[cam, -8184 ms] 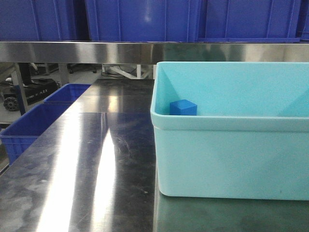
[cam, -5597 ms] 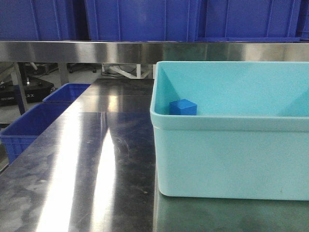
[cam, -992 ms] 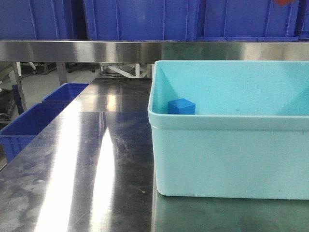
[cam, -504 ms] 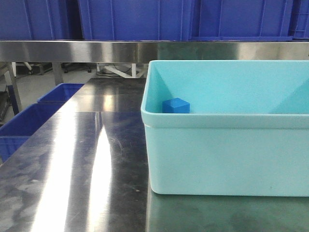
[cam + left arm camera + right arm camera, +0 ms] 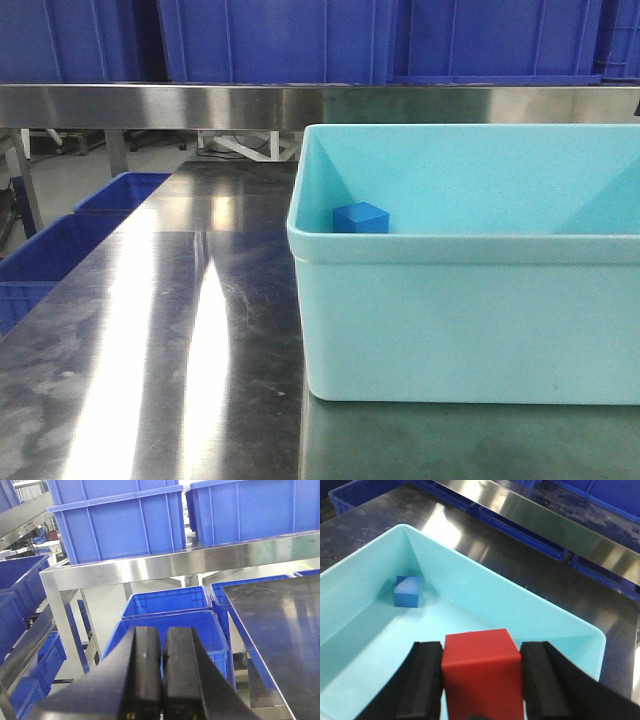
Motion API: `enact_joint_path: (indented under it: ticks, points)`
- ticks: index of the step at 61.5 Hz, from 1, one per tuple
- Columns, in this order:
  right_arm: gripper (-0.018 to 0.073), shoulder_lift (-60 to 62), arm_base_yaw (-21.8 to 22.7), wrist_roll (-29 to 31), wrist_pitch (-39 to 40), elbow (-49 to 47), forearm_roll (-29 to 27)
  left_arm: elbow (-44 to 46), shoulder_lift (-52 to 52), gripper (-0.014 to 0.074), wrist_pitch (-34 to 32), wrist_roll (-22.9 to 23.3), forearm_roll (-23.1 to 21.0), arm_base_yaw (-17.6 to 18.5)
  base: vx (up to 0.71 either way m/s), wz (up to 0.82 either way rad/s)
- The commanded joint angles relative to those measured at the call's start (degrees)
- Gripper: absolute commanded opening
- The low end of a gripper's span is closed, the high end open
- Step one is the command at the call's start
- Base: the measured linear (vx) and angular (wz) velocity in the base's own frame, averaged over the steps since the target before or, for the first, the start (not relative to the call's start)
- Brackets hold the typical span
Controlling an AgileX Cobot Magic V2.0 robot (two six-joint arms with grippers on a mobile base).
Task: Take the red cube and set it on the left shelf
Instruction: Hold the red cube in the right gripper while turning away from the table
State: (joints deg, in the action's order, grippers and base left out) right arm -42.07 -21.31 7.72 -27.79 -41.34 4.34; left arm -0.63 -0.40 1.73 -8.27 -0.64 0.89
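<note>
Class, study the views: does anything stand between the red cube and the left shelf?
Nothing visible does. The right tool holds the red cube above the bin and the blue cube. Blue crates sit on the shelf, so free room there cannot be judged.

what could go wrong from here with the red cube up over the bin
1. The red cube, pinched on two sides by the right end effector, hangs over the turquoise plastic bin; a slip would likely drop it in near the small blue cube.
2. Large blue crates crowd the brushed steel left shelf, so the cube may bump one.
</note>
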Motion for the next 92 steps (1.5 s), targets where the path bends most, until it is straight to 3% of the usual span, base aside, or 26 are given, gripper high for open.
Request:
enact_joint_path:
  ticks: [1, 92]
  points:
    - [0.0049, 0.5, 0.0, 0.4, 4.6, -1.7, 0.2, -1.3, 0.4, 0.0106, -5.2, 0.0, -0.3, 0.3, 0.00, 0.00]
    - [0.0049, 0.5, 0.0, 0.4, 4.6, -1.7, 0.2, -1.3, 0.4, 0.0106, -5.2, 0.0, -0.3, 0.3, -0.01, 0.04]
